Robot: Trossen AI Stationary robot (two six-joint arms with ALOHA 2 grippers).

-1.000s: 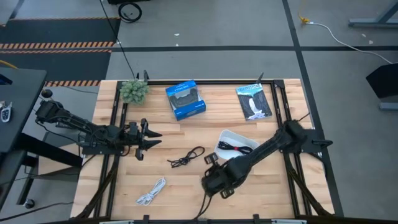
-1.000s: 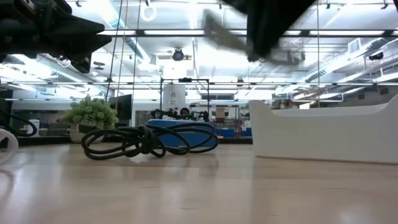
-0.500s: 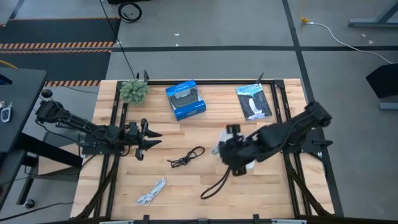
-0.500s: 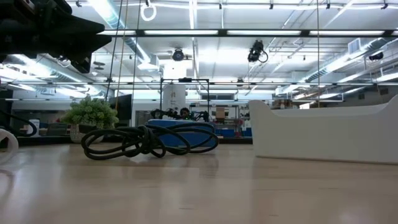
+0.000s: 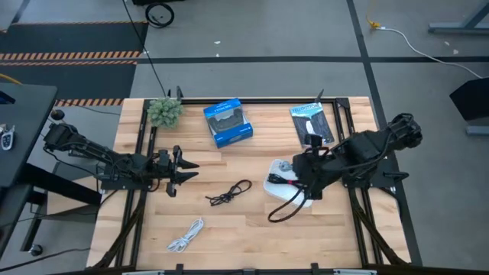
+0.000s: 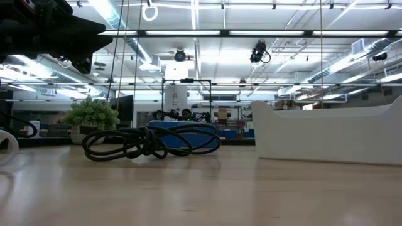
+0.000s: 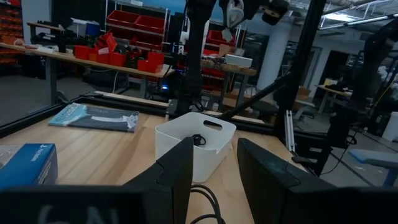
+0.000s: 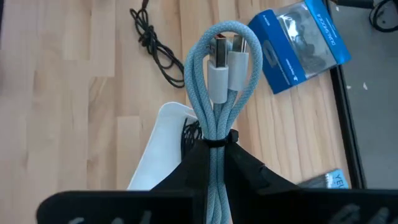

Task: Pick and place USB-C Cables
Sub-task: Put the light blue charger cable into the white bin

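Note:
My right gripper (image 5: pixel 294 173) hovers over the white tray (image 5: pixel 275 189), shut on the coiled silvery grey-blue cable (image 8: pixel 219 93). The black cable with red ties (image 5: pixel 291 182) lies inside the tray. On the wood, the black cable (image 5: pixel 229 192) sits mid-table and also shows in the low view (image 6: pixel 138 141). The white cable (image 5: pixel 186 235) lies near the near edge. My left gripper (image 5: pixel 183 171) waits, open, at the table's left. In its wrist view (image 7: pixel 211 165) its fingers frame the far-off tray (image 7: pixel 186 138). My right gripper pinches the grey-blue cable's bundle between its two fingers, right at the black tie (image 8: pixel 215 142). The bundle runs along the fingers. Its looped end with both connectors (image 8: pixel 221 59) juts out past the fingertips. The cable is lifted clear, above the tray's edge (image 8: pixel 163 121).
A blue box (image 5: pixel 228 122), a dark flat package (image 5: pixel 312 124) and a small plant (image 5: pixel 164 111) line the far edge. Black frame rails (image 5: pixel 143 145) run along both sides. Bare wood lies between the black cable and the tray.
My right gripper has carried the grey-blue cable from the near middle of the table upward and toward the far right, ending over the tray. It left the low view as it rose. The other cables and my left arm stayed put.

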